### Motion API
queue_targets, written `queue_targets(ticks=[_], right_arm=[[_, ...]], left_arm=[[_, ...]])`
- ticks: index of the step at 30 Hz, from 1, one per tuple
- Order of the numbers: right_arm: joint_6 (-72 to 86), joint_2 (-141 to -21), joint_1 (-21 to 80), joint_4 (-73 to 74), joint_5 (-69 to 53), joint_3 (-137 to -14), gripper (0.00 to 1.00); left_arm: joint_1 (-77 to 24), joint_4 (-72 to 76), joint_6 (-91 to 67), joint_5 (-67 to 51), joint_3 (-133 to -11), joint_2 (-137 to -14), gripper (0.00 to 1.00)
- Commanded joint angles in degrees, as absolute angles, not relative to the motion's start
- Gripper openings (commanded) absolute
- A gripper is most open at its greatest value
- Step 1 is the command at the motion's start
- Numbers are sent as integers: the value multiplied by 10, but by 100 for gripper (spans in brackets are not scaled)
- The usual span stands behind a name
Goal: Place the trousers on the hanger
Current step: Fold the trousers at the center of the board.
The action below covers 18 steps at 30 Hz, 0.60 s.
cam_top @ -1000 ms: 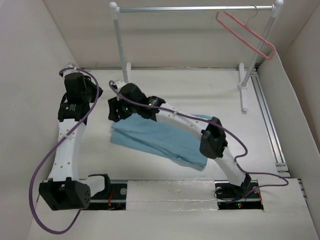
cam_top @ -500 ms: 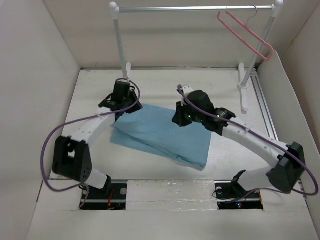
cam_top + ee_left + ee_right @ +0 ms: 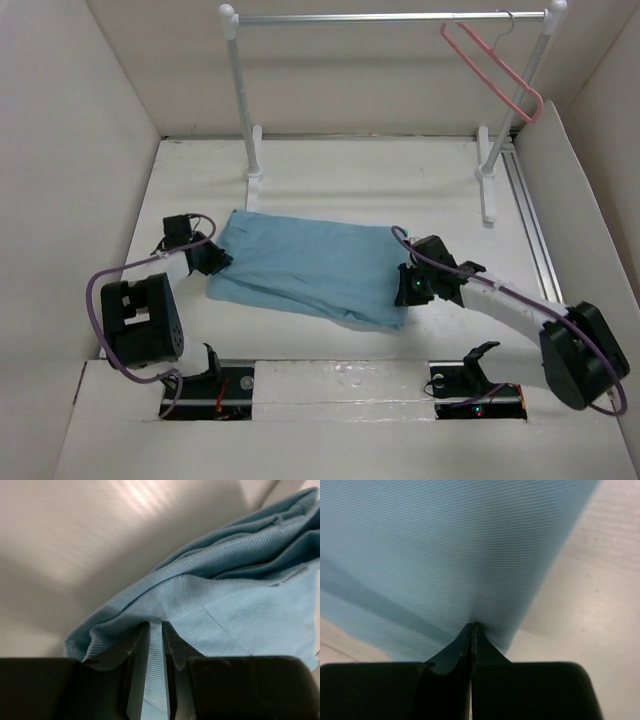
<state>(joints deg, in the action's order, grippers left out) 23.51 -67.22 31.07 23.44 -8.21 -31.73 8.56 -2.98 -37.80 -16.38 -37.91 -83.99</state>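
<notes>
The light-blue trousers (image 3: 305,265) lie folded and stretched left to right across the table. My left gripper (image 3: 214,261) is at their left end. In the left wrist view the left gripper (image 3: 155,630) is slightly open at a fold of the trousers (image 3: 225,595), and cloth fills the narrow gap between the fingers (image 3: 136,655). My right gripper (image 3: 404,290) is at their right edge. In the right wrist view the right gripper (image 3: 472,626) has its jaws pressed together, and the trousers (image 3: 445,550) pucker in at the tips. The pink hanger (image 3: 495,68) hangs on the rail at the far right.
The silver-white garment rail (image 3: 390,17) spans the back, with its posts (image 3: 245,100) standing on feet on the table. A metal track (image 3: 535,240) runs along the right side. White walls close in on the left, right and back.
Both arms have dropped low and swung outward to the two ends of the trousers. The right jaws have closed. The cloth now lies slightly further left.
</notes>
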Motion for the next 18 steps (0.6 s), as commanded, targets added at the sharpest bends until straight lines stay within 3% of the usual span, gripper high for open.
queue_targets(ticks=[1, 5, 8, 12, 18], right_arm=[[168, -770, 265, 142, -104, -357, 0], [98, -884, 253, 167, -106, -493, 0], [77, -869, 248, 223, -103, -572, 0], [92, -791, 260, 265, -115, -564, 0], [189, -710, 316, 202, -139, -398, 0]], left_arm=[[135, -63, -371, -143, -335, -788, 16], [135, -76, -383, -144, -362, -731, 16], [100, -107, -400, -134, -420, -682, 17], [24, -98, -396, -120, -444, -650, 16], [-139, -78, -394, -108, -489, -702, 11]])
